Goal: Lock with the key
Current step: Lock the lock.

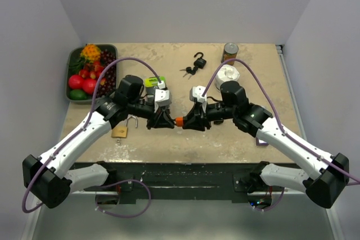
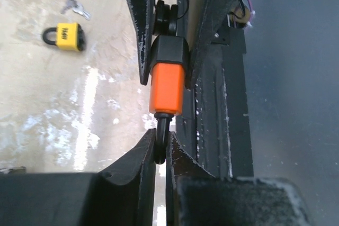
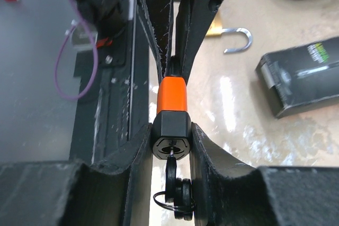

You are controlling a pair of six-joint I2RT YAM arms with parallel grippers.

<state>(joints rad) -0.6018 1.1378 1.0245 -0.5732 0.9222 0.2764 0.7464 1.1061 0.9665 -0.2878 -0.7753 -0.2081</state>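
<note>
Above the table (image 1: 264, 77), near its six o'clock edge, the left pincer (image 1: 165, 120) is clamped on the shackle (image 2: 161, 140) of the orange padlock (image 1: 179, 121), the right pincer (image 1: 193, 121) on its black body. The key (image 3: 170, 169) sits in the keyhole; loosening a grip to turn it could drop the lock off that edge. Room to move lies toward twelve o'clock.

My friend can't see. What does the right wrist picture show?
The right pincer grips the black end of an orange padlock, with a key in its keyhole. The left pincer pinches its shackle. An open brass padlock lies behind.
</note>
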